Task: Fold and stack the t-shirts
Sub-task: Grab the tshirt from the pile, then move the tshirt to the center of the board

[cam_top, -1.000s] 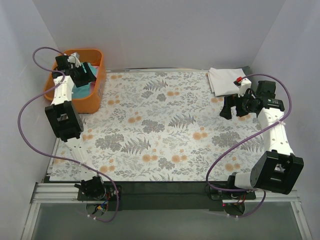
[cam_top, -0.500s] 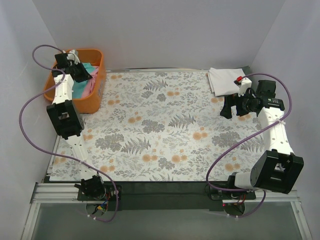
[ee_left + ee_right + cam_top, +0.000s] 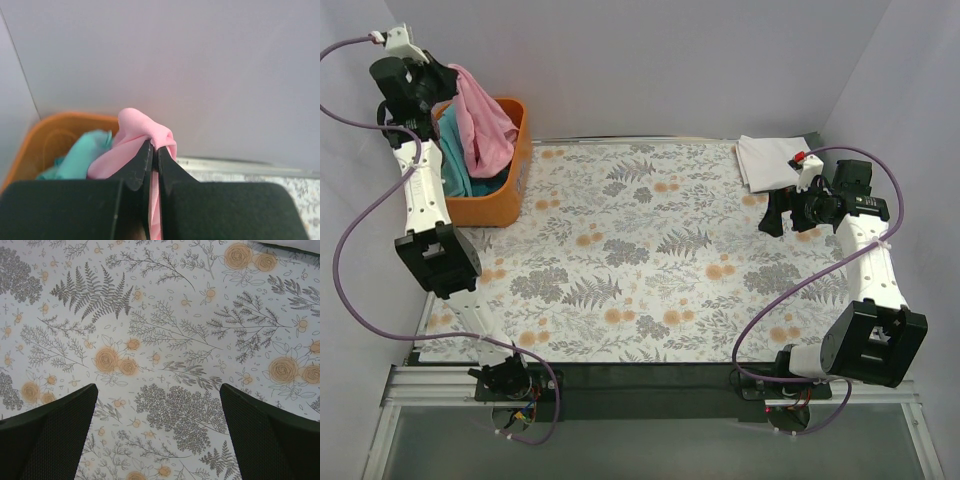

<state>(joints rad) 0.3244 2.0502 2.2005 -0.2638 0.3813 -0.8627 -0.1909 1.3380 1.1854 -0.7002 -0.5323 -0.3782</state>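
My left gripper (image 3: 448, 80) is raised high above the orange basket (image 3: 513, 165) at the back left, shut on the pink t-shirt (image 3: 482, 125), which hangs down from it into the basket. In the left wrist view the pink t-shirt (image 3: 142, 137) is bunched between the closed black fingertips (image 3: 141, 160). A teal t-shirt (image 3: 455, 168) lies in the basket below; the wrist view shows the teal t-shirt (image 3: 82, 155) left of the pink one. A folded white t-shirt (image 3: 768, 160) lies at the back right. My right gripper (image 3: 772, 218) hovers open over the floral table cloth (image 3: 165, 340), holding nothing.
The basket stands in the back left corner against the grey walls. The floral table cloth (image 3: 640, 250) covers the table. Cables loop beside both arms. The folded white t-shirt sits just behind my right gripper.
My left gripper shut on the pink t-shirt inside the basket and has lifted it well above the rim. The right arm has stayed still.
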